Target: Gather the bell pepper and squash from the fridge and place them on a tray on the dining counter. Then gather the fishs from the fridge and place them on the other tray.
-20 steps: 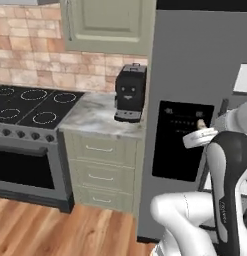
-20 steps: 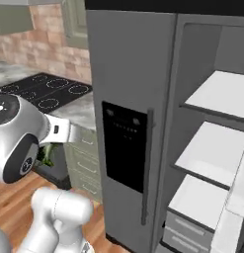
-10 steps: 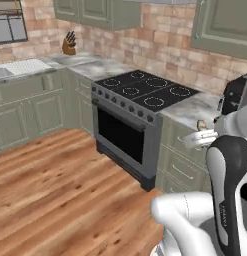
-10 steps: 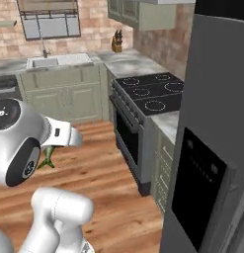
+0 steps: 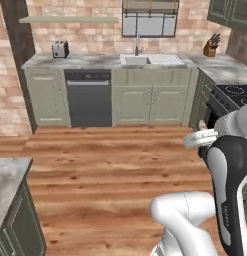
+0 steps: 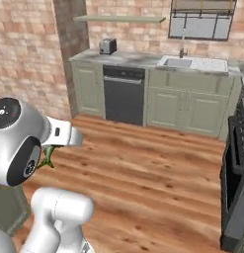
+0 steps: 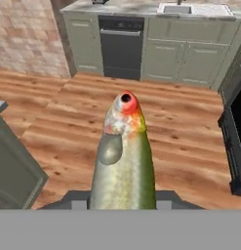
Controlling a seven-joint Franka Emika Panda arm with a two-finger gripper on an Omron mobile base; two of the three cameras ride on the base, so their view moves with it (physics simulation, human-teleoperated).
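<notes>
Gripper (image 7: 123, 202) clamped on a fish (image 7: 123, 161), head end w/ red eye pointing away from the cam, greenish-silver body held lengthwise. I'd keep the clamp firm & turn slowly so the long body doesn't swing out. Marble corner of the dining counter (image 5: 7, 175) shows low left in left base view. Further off: wood floor, dishwasher (image 5: 88, 97), sink (image 5: 147, 60). Vs 1 s ago, base has swung off the fridge; views now face the sink wall.

Dishwasher (image 6: 124, 94) under counter — toaster (image 6: 107, 46) above, sink (image 6: 178, 63) right.
</notes>
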